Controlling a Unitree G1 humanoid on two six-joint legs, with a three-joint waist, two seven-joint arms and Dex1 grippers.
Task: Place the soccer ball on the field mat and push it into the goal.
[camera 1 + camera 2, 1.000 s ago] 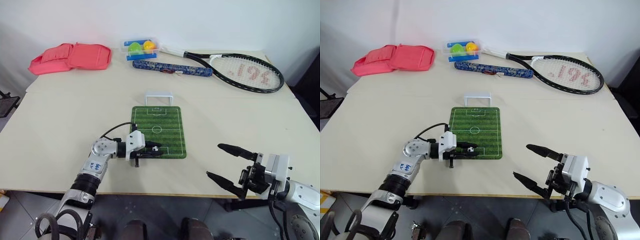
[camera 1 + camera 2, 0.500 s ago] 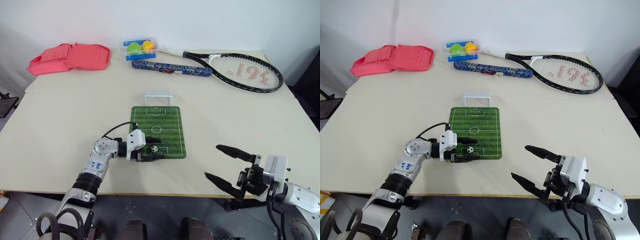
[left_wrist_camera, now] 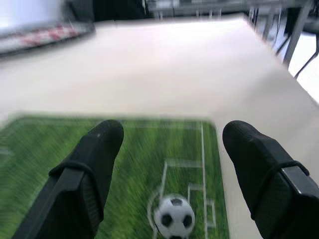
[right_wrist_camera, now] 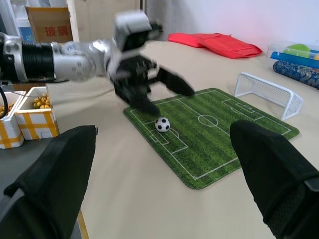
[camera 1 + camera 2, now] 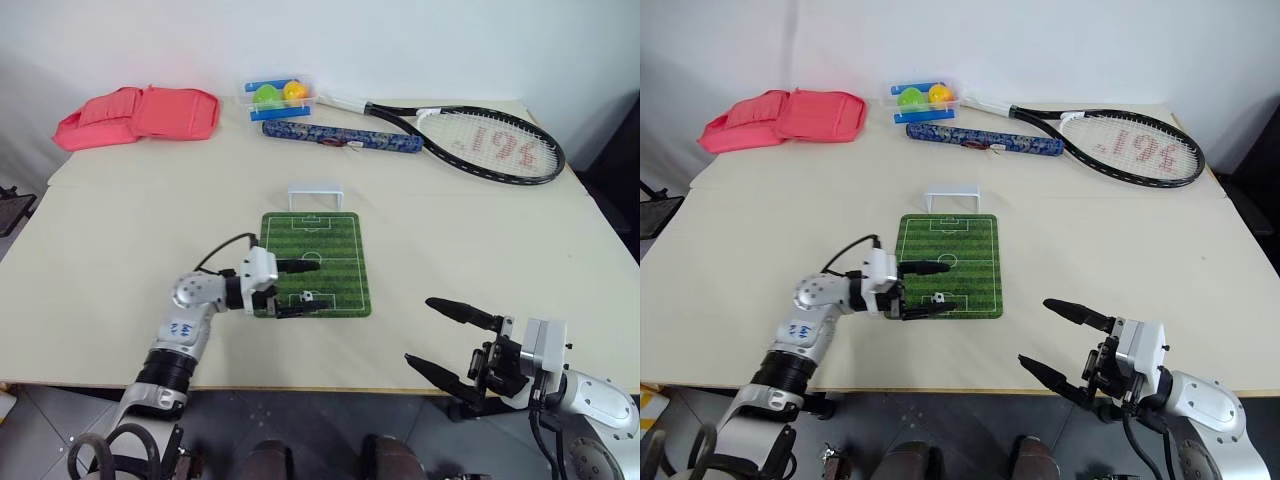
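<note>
soccer ball (image 5: 308, 296) resting free on the field mat (image 5: 335, 255), in the penalty box at the near end, between the spread fingers of the left tool (image 5: 298, 288) and touching neither. right tool (image 5: 445, 338) also spread wide, holding nothing, hanging off the near counter (image 5: 120, 220) edge, well apart from the mat. goal (image 5: 316, 194) standing just beyond the mat's far end, mouth toward the pitch.

placing looks done; pushing appears to be the step in hand. best done, by judgement, with one fingertip brought low behind the ball on its near side, then driven straight up the pitch's centre line, slow enough to stop the light ball skidding off sideways or jumping past the frame. mat likely to slide if pressed, so contact on the ball alone.

legible writing: red digits on the racket (image 5: 485, 140) strings, reading roughly "196" upside down; red characters on a cardboard box (image 4: 49, 22) in the right wrist view, reading "玻璃".
</note>
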